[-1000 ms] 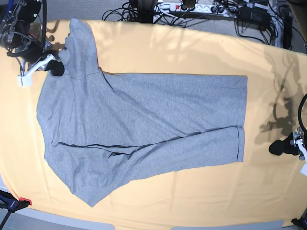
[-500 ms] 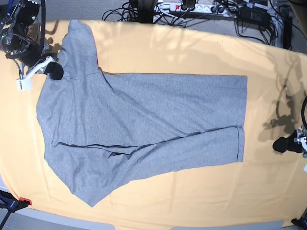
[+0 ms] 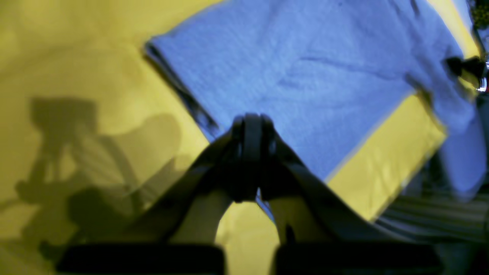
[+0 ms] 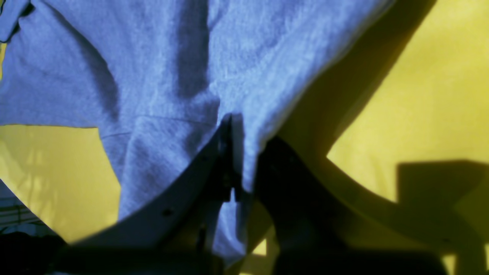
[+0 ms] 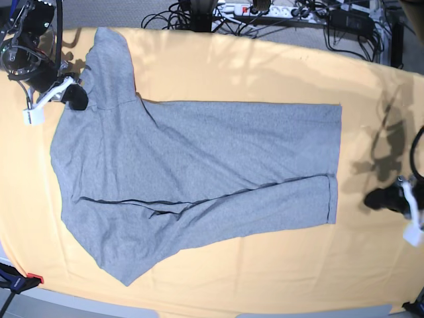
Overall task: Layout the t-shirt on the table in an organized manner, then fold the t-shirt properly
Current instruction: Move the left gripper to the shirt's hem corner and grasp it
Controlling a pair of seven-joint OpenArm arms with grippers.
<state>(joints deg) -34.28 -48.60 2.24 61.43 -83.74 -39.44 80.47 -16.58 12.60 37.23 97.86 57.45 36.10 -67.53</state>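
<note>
The grey t-shirt (image 5: 199,165) lies spread sideways on the yellow-orange table (image 5: 232,73), plain side up, with its lower edge folded over and one sleeve (image 5: 109,66) pointing to the far edge. My right gripper (image 5: 78,98) is at the shirt's far left by that sleeve. In the right wrist view this gripper (image 4: 238,152) is shut on a fold of the t-shirt (image 4: 153,76). My left gripper (image 5: 374,198) hovers over bare table just right of the hem. In the left wrist view it (image 3: 252,126) is shut on nothing, near the shirt's corner (image 3: 305,76).
Cables and a power strip (image 5: 265,10) run behind the table's far edge. A red-tipped clamp (image 5: 33,278) sits at the near left corner. The table's near edge (image 5: 199,311) runs along the bottom of the base view.
My left gripper has shifted slightly left, toward the shirt's hem. The right gripper has barely moved and keeps its hold on the cloth.
</note>
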